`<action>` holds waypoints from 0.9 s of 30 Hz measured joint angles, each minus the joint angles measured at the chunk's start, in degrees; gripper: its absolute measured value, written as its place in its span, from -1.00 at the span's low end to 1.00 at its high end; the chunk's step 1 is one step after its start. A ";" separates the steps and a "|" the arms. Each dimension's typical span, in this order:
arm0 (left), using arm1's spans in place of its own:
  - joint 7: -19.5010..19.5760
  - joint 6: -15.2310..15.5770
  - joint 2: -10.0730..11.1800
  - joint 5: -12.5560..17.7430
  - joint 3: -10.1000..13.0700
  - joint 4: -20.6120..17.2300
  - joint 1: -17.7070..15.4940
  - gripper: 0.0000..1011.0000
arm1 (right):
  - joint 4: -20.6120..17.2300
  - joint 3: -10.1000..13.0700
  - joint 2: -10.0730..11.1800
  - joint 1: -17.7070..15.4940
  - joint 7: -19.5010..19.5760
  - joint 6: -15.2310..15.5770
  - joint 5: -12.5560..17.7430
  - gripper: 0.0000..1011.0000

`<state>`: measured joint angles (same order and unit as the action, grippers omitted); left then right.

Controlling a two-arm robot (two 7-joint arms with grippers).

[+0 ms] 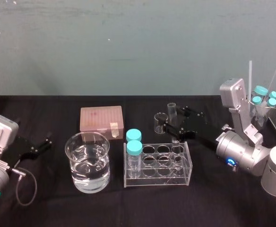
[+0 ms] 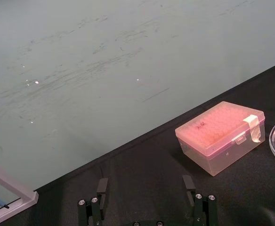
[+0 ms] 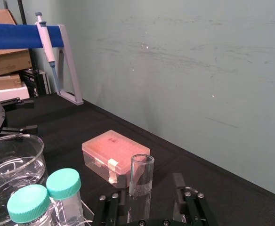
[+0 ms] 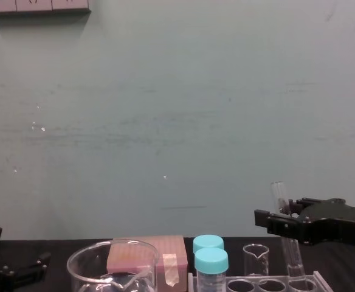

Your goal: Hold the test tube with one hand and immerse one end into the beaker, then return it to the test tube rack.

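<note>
The test tube (image 1: pixel 172 118) stands upright in a back right hole of the clear test tube rack (image 1: pixel 158 177). My right gripper (image 1: pixel 176 120) reaches in from the right at the tube's upper part. In the right wrist view the tube (image 3: pixel 141 179) stands between the fingers (image 3: pixel 179 188) with a gap on the right side, so the gripper is open. The chest view shows the same gripper (image 4: pixel 282 222) level with the tube (image 4: pixel 293 261). The wide beaker (image 1: pixel 88 161), partly filled with water, stands left of the rack. My left gripper (image 2: pixel 145 188) is parked open at the far left (image 1: pixel 38 144).
Two teal-capped vials (image 1: pixel 134 146) stand in the rack's left holes. A pink tip box (image 1: pixel 101 118) lies behind the beaker. A small narrow beaker (image 1: pixel 159 122) stands behind the rack. A clear stand with more capped vials (image 1: pixel 263 97) is at the far right.
</note>
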<state>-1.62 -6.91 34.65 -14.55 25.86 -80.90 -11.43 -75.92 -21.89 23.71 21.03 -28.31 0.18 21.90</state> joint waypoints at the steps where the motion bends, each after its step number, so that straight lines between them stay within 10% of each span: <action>1: 0.00 0.00 0.00 0.00 0.00 0.00 0.00 0.98 | 0.00 0.00 0.00 0.00 0.00 0.00 0.00 0.29; 13: 0.00 0.00 0.00 0.00 0.00 0.00 0.00 0.98 | -0.01 0.00 0.00 0.00 0.00 -0.01 0.01 -0.52; 27: 0.00 0.00 0.00 0.00 0.00 0.00 0.00 0.98 | 0.00 0.00 0.00 0.00 0.01 -0.02 -0.01 -0.52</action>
<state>-1.62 -6.91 34.65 -14.55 25.86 -80.90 -11.43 -75.92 -21.89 23.71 21.03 -28.31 0.16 21.89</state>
